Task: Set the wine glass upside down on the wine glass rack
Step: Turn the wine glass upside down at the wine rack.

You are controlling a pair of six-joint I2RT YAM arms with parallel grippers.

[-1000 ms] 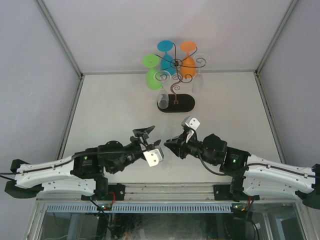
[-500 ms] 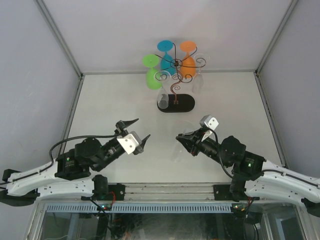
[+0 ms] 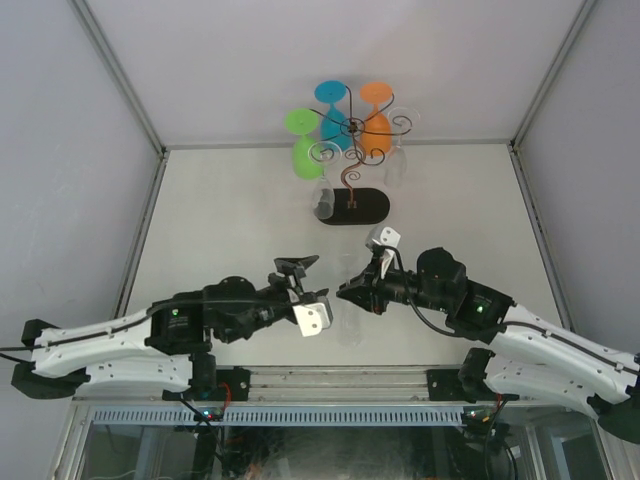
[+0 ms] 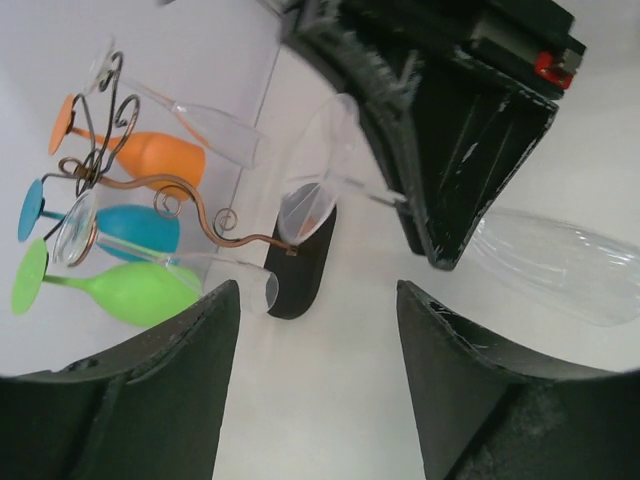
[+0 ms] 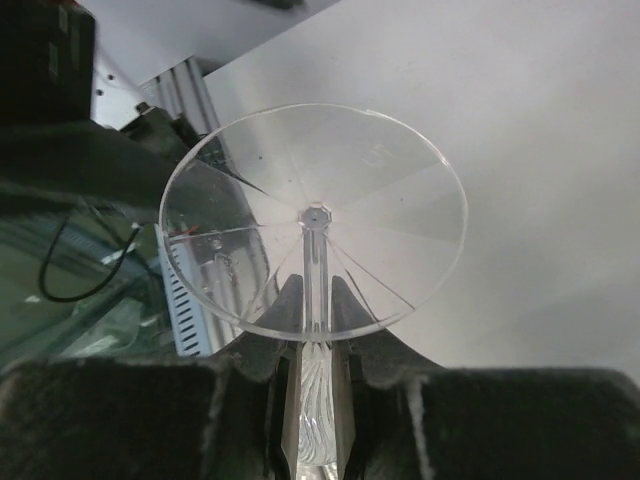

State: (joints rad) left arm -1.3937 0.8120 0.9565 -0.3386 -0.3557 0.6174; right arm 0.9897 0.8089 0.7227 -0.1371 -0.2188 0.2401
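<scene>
On the wine glass rack point(image 3: 349, 181), coloured glasses point(image 3: 305, 158)

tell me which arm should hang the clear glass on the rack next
Right. The right gripper is shut on the clear wine glass at its stem; the left gripper is open and empty. The right one likely just carries it to the wine glass rack.

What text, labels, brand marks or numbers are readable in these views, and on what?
None readable in any view.
The clear wine glass and the dark-brown wire rack carry no print.
The small red part in the left wrist view is too blurred to tell.
</scene>
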